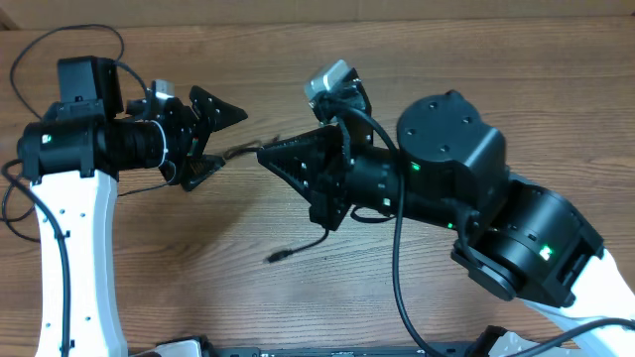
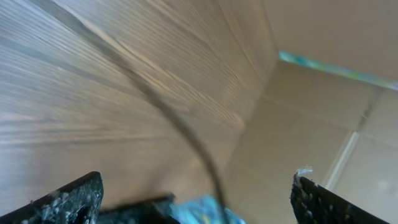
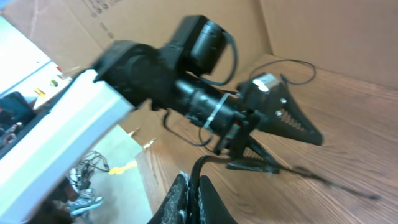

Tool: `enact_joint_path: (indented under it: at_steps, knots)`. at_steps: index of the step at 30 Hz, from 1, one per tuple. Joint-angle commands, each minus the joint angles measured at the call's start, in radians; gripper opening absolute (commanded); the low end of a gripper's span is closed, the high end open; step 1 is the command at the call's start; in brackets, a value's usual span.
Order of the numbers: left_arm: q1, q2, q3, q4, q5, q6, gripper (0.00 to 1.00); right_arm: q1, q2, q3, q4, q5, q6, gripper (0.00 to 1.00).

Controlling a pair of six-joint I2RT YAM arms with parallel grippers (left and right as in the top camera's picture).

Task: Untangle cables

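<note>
The right hand is clenched on a thin black cable. The cable stretches the short way to the left hand and reaches the tips of its fingers, which are spread wide and released. The cable's other end hangs in the air below the right hand.

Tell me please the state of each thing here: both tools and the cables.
left tool, open, the cable reaches the tips of its fingers, not gripped.
right tool, shut on the cable.
cable, runs from one tool to the other.
plug end, hangs loose in the air, no tool touches it.
</note>
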Motion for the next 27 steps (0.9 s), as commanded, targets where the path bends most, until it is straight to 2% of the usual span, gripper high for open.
enact_joint_path:
  at_steps: [1, 4, 13, 20, 22, 27]
  knots:
    - [-0.022, 0.033, 0.003, -0.010, 0.203, -0.020, 0.95, -0.003, -0.034, 0.017, 0.021, -0.019, 0.042, 0.04]
    - [-0.049, 0.049, 0.003, -0.011, 0.240, -0.021, 1.00, -0.003, -0.044, 0.017, 0.037, -0.016, 0.042, 0.04]
    - [-0.109, 0.070, 0.003, -0.011, 0.224, -0.063, 1.00, -0.003, -0.049, 0.017, 0.115, -0.009, 0.041, 0.04]
    - [-0.113, 0.070, 0.003, -0.009, 0.089, -0.080, 0.99, -0.003, -0.063, 0.017, 0.154, 0.011, 0.042, 0.04]
    - [-0.113, 0.070, 0.003, 0.001, 0.074, -0.080, 0.95, -0.003, -0.070, 0.017, 0.154, 0.011, 0.042, 0.04]
    - [-0.113, 0.070, 0.003, 0.011, 0.077, -0.080, 0.70, -0.003, -0.076, 0.017, 0.150, 0.011, 0.042, 0.04]
